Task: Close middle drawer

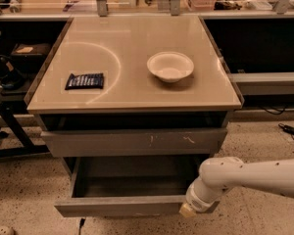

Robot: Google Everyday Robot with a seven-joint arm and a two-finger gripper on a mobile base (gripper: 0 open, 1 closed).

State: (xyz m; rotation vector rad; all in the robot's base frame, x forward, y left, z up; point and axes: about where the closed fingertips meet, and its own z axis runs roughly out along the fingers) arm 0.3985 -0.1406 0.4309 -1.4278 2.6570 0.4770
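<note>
We have end effector [192, 208] at middle drawer [122, 205] front's right end, grip state can't tell; push straight in, avoid racking.

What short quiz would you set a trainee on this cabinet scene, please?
1. True or false: the wide, shallow dull-grey middle drawer stands pulled out.
2. The gripper is at which part of that drawer's flat front? A left end, B right end, C centre.
3. Fill in: in the camera view, on the beige tabletop, the round white bowl lies to the ___ of the dark flat packet.
Key: 1 true; 2 B; 3 right.
</note>
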